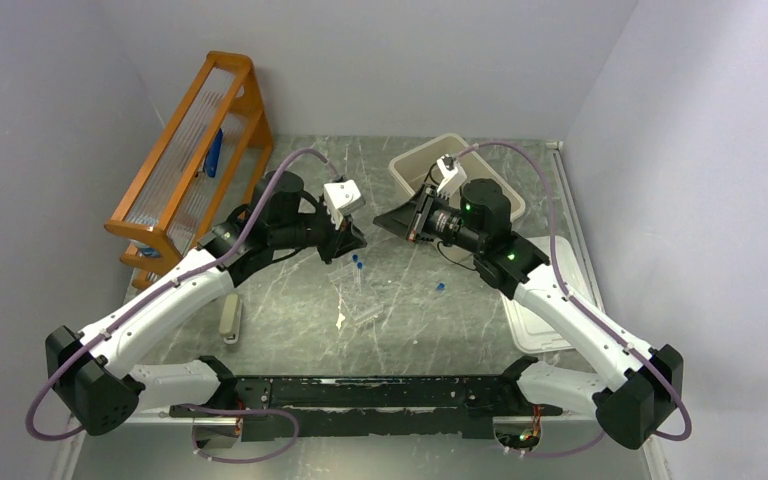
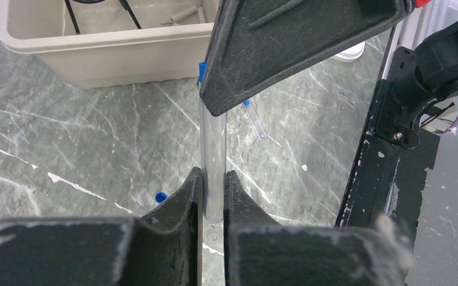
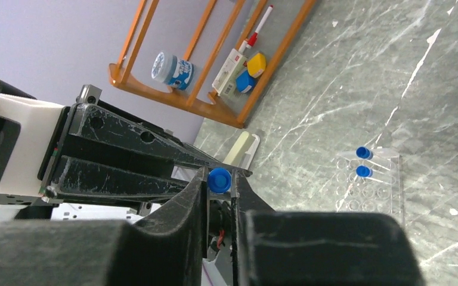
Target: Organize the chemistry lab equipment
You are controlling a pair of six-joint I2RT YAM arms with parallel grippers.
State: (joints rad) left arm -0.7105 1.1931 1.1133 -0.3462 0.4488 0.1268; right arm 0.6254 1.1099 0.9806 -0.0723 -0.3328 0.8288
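A clear thin tube [image 2: 213, 143] is held off the table, and my left gripper [image 2: 213, 177] is shut on its rounded bottom end. The tube's other end carries a blue cap [image 3: 219, 177]. My right gripper [image 3: 219, 186] is shut on that cap, its pads against both sides. In the top view the two grippers meet tip to tip over the middle of the table, left gripper [image 1: 352, 240] facing right gripper [image 1: 385, 222]. In the left wrist view the right gripper's black finger [image 2: 286, 47] covers the tube's top.
A beige bin [image 2: 95, 56] holding a black wire item stands at the back. A clear rack [image 3: 373, 187] holds two blue-capped tubes. Another tube [image 2: 255, 119] with a blue cap [image 2: 161, 196] lies on the table. The orange rack [image 1: 195, 150] is far left, a white lid [image 1: 540, 330] right.
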